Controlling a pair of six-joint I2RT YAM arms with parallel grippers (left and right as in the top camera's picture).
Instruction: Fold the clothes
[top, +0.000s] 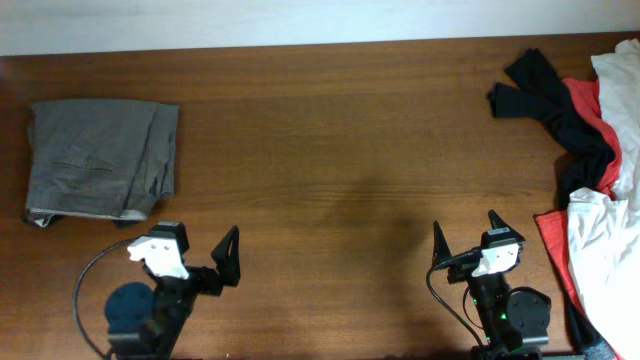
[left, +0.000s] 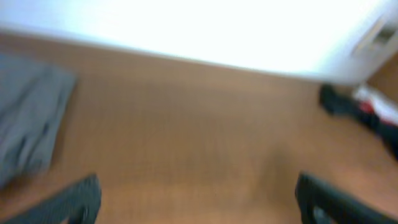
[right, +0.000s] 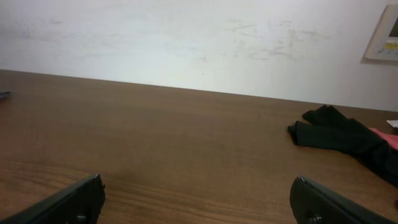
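The grey-khaki trousers (top: 100, 158) lie folded at the table's far left, and show blurred in the left wrist view (left: 28, 118). A loose pile lies at the right edge: a black garment (top: 545, 100), a red one (top: 590, 112) and a white one (top: 610, 240). The black garment also shows in the right wrist view (right: 339, 134). My left gripper (top: 195, 252) is open and empty near the front edge, below the trousers; its wrist view (left: 199, 199) is blurred. My right gripper (top: 467, 235) is open and empty at the front right, left of the pile (right: 199, 202).
The brown wooden table (top: 340, 150) spans the view, with a white wall behind it (right: 186, 43). A pale panel (right: 385, 37) hangs on the wall at the far right.
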